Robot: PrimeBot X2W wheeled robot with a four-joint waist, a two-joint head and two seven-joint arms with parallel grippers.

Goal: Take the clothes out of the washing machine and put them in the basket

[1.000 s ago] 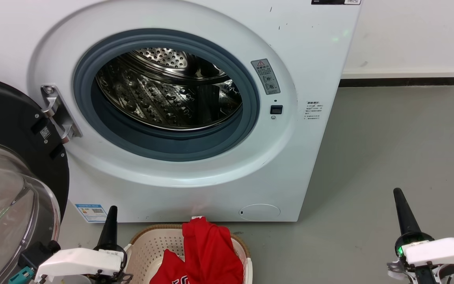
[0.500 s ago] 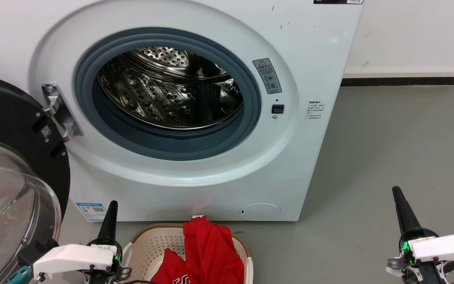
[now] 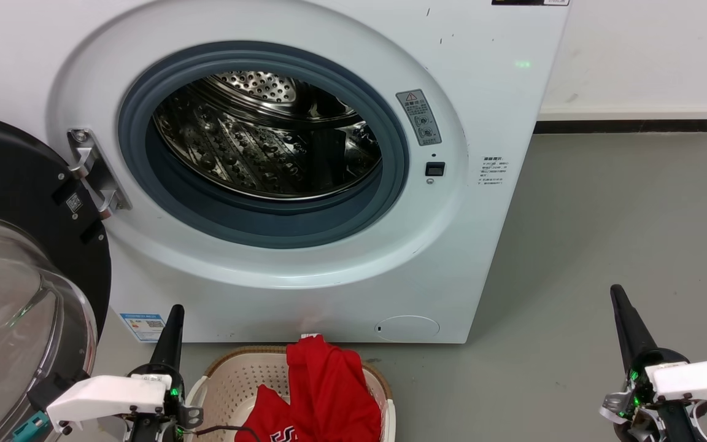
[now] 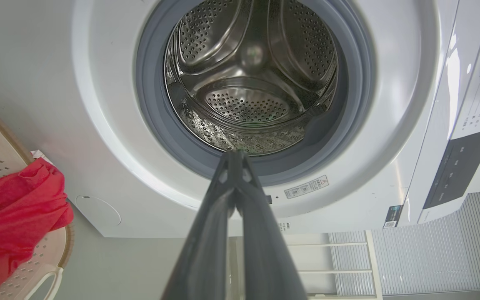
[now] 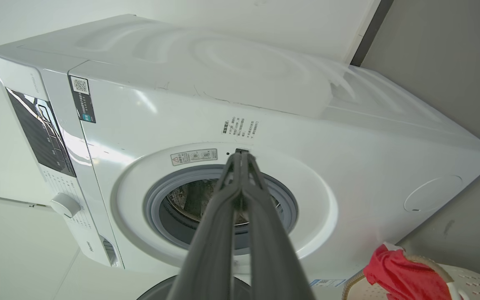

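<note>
The left gripper (image 4: 233,160) and right gripper (image 5: 240,160) are each seen closed on nothing, fingers pressed together. Just right of the left gripper, well left of the right one, the red clothes (image 3: 323,393) are heaped in the basket (image 3: 231,363). Ahead of both, the washer (image 3: 488,92) is pictured with its door (image 3: 16,178) swung wide beyond the left gripper and its steel drum (image 3: 255,153) exposed.

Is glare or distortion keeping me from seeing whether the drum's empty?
Head view: sharp, steel highlights in the drum, its near floor hidden behind the ring. Left wrist view: wide-angle bowing, drum evenly lit, no red inside, left gripper overlapping its lower edge. Right wrist view: drum dim, right gripper across it.
</note>
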